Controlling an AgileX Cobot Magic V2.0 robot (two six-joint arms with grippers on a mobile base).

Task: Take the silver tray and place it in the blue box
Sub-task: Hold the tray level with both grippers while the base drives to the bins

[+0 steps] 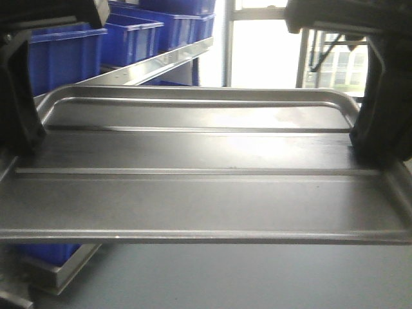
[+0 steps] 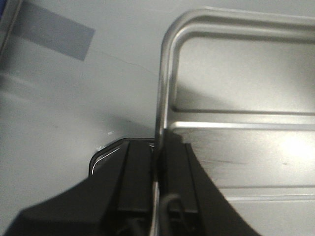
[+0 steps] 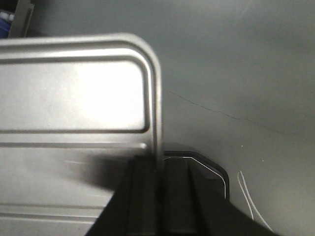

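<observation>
The silver tray [image 1: 206, 187] fills the front view, held level in the air above the grey floor. My left gripper [image 1: 19, 122] is shut on its left rim; in the left wrist view the gripper [image 2: 157, 162] pinches the thin rim of the tray [image 2: 236, 88] between both black fingers. My right gripper [image 1: 380, 135] is shut on the right rim; in the right wrist view the gripper [image 3: 158, 169] clamps the edge of the tray [image 3: 74, 98]. Several blue boxes [image 1: 64, 55] stand on a shelf at the back left.
A metal shelf rack [image 1: 154, 64] with blue crates runs along the back left. A bright window [image 1: 264, 45] is at the back. A blue crate [image 1: 45, 252] sits low on the left under the tray. A grey tape patch [image 2: 54, 29] marks the floor.
</observation>
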